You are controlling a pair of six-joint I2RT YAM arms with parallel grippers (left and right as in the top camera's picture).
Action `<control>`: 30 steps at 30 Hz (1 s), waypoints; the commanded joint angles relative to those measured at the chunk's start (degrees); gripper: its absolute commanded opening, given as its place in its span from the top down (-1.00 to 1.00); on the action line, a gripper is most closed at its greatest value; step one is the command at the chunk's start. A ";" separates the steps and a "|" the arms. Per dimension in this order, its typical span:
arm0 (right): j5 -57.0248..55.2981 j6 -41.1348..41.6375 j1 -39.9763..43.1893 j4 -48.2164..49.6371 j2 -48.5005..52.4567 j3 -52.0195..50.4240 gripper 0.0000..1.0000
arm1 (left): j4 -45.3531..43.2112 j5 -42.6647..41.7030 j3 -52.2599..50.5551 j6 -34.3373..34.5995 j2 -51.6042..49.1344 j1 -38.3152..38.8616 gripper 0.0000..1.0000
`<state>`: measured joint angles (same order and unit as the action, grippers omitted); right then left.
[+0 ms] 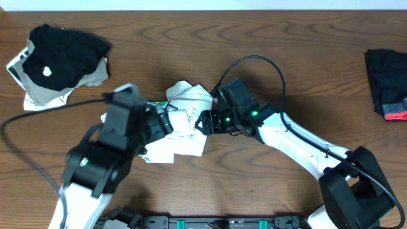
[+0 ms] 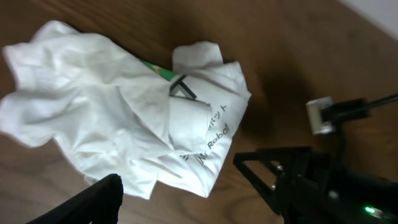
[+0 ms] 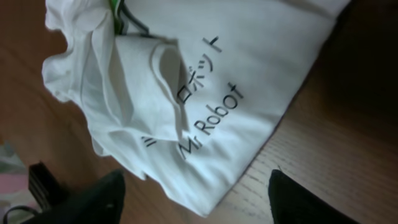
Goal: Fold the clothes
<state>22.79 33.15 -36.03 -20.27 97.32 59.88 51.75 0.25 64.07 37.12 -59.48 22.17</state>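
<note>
Right gripper (image 3: 196, 183) hung released above crumpled white cotton T-shirt (image 3: 267, 62) on wooden table (image 3: 348, 155), probably to seize an edge. Left gripper (image 1: 162, 121): open above the T-shirt.

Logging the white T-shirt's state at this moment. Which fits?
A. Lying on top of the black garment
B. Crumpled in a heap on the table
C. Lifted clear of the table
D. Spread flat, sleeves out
B: the white T-shirt sits bunched and creased, with layers overlapping and its printed text partly folded under. It rests directly on the wooden table.
</note>
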 commanded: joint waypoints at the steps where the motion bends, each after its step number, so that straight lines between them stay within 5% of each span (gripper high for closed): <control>1: -1.60 1.11 1.75 0.04 -0.02 -0.04 -0.57 | -2.58 -4.11 -1.25 -5.68 -7.32 0.20 -0.64; 13: -1.38 -0.07 16.02 -7.06 -0.02 -0.04 -0.68 | -8.72 -4.00 -1.25 -8.44 -27.06 0.57 -0.66; 30: -8.07 -0.63 15.54 -9.79 -0.02 -0.17 -0.68 | -12.92 8.00 -1.22 1.11 -39.26 8.55 -0.65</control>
<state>16.19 33.39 -19.88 -29.93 97.32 59.88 39.16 4.78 63.33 35.90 -96.49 30.83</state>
